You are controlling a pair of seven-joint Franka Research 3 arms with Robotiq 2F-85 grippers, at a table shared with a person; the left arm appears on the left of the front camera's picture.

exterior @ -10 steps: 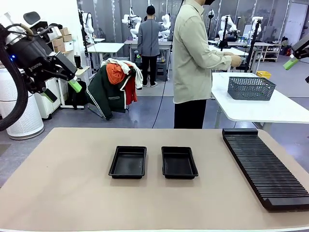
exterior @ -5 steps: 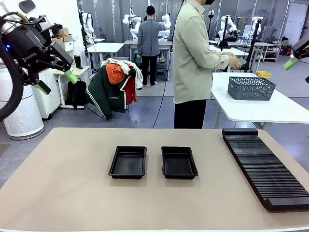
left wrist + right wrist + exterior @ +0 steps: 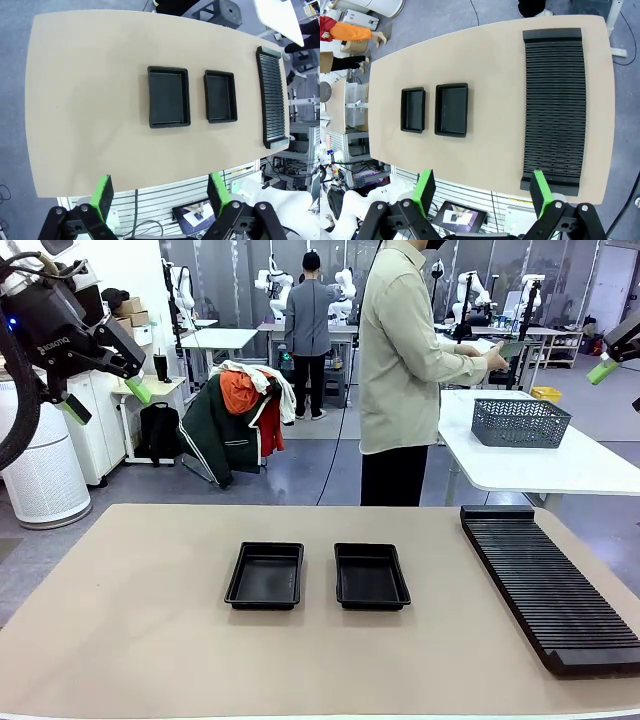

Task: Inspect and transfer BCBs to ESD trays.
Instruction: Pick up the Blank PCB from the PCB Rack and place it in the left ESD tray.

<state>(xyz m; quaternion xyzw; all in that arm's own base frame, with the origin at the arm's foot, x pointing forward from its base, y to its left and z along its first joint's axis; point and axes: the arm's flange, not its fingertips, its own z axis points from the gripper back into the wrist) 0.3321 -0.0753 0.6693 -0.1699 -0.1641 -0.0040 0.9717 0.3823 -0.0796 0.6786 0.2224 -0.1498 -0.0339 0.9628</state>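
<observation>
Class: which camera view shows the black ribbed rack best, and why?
The right wrist view: the ribbed rack lies whole and large, seen from above, ribs distinct. The left wrist view shows the rack whole but smaller. The front view shows the rack obliquely, clipped by the right edge.

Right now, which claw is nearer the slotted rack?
Right. The right claw hangs high on the slotted rack side; left claw is high at the opposite side, past both trays.

You see the black two-finger left gripper (image 3: 105,400) held high at the left, tilted downward, with its green pads (image 3: 104,192) spread wide and nothing between them. The black right gripper (image 3: 483,192) is high at the right, equally wide apart and empty.
</observation>
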